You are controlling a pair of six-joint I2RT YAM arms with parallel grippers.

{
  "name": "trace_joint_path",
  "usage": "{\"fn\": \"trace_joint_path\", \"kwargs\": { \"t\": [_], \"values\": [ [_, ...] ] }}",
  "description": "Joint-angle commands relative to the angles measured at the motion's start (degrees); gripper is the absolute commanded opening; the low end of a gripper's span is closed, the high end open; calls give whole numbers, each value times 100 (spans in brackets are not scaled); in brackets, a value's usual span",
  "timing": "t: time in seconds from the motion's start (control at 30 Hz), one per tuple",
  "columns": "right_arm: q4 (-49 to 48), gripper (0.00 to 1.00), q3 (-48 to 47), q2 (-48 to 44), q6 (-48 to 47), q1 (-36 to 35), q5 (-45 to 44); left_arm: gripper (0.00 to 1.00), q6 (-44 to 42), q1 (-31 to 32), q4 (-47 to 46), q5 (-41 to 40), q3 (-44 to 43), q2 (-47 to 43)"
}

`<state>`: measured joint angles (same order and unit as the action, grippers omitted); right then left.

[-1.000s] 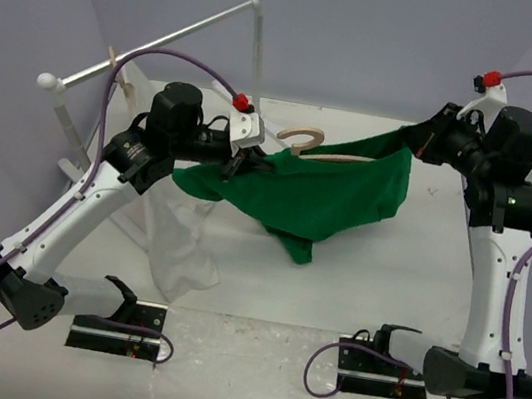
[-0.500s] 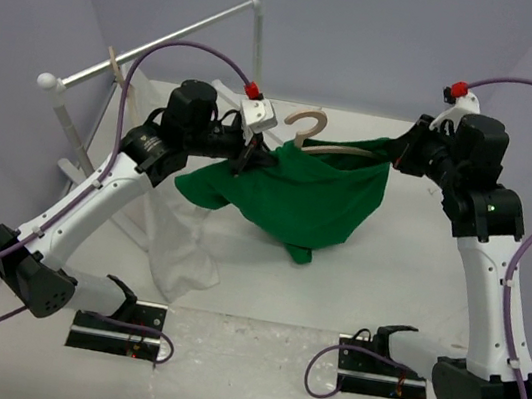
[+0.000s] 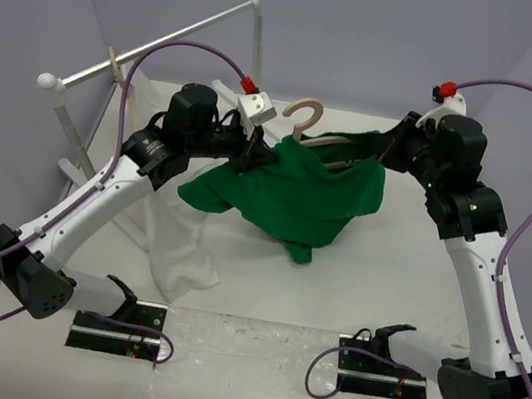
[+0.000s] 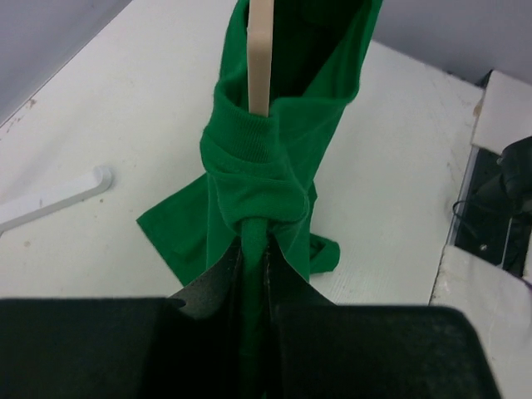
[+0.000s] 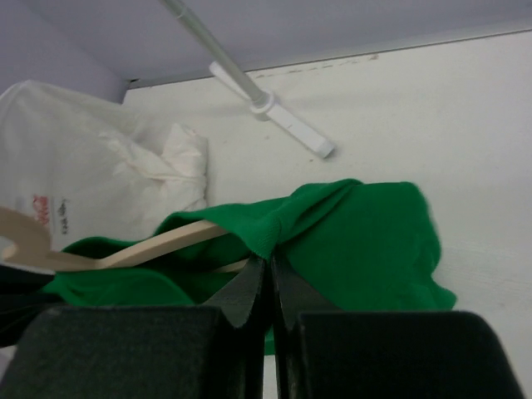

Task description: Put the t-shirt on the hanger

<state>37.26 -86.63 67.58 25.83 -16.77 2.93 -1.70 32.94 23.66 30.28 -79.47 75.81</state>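
The green t-shirt (image 3: pixel 297 194) hangs in the air between my two grippers, draped over the beige hanger (image 3: pixel 304 120), whose hook sticks up above the cloth. My left gripper (image 3: pixel 253 152) is shut on the shirt's left end; in the left wrist view the bunched t-shirt (image 4: pixel 258 191) runs between my fingers and the hanger's hook (image 4: pixel 260 50) pokes out of the collar. My right gripper (image 3: pixel 387 153) is shut on the shirt's right edge. The right wrist view shows the t-shirt (image 5: pixel 357 241) pinched in the jaws, with the hanger arm (image 5: pixel 158 243) entering it.
A white clothes rail (image 3: pixel 159 41) stands at the back left, with a white garment (image 3: pixel 178 246) hanging from it down to the table. Two black arm mounts (image 3: pixel 120 323) (image 3: pixel 377 364) sit at the near edge.
Both arms have come down and drawn closer together, lowering the shirt and hanger. The shirt has slid further over the hanger, and the hook stands more clear of the cloth.
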Motion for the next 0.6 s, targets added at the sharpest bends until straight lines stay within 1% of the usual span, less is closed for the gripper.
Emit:
{"fn": "trace_joint_path", "kwargs": {
  "t": [0.0, 0.13, 0.2, 0.3, 0.33, 0.4, 0.43, 0.47, 0.5, 0.53, 0.57],
  "values": [
    [-836, 0, 199, -124, 420, -481, 512, 0, 862, 102, -1538, 576, 299, -131],
    [-986, 0, 133, -36, 463, -953, 671, 0, 1021, 267, -1976, 733, 394, 15],
    [-1023, 0, 117, -25, 445, -1077, 685, 0, 1078, 290, -2188, 797, 509, 30],
    [-974, 0, 184, -169, 488, -1118, 395, 0, 1154, 292, -2252, 192, 582, 13],
    [-962, 0, 256, -266, 566, -1118, 391, 0, 1154, 292, -2251, 182, 591, 13],
    [-1390, 0, 737, -658, 820, -1126, 211, 0, 1207, 283, -2192, -413, 626, 4],
    [-1632, 0, 998, -783, 957, -1120, 248, 0, 1226, 290, -2243, -463, 658, 4],
    [-1783, 0, 1162, -825, 1014, -1118, 325, 0, 1233, 286, -2331, -479, 687, -2],
    [-1772, 4, 1224, -837, 1021, -1124, 404, 0, 1250, 289, -2465, -363, 701, 1],
    [-1723, 5, 1247, -831, 1021, -1126, 439, 0, 1252, 292, -2571, -219, 708, 0],
    [-1694, 3, 1266, -818, 1014, -1127, 470, 0, 1233, 292, -2655, -79, 711, -5]
  ]
}}
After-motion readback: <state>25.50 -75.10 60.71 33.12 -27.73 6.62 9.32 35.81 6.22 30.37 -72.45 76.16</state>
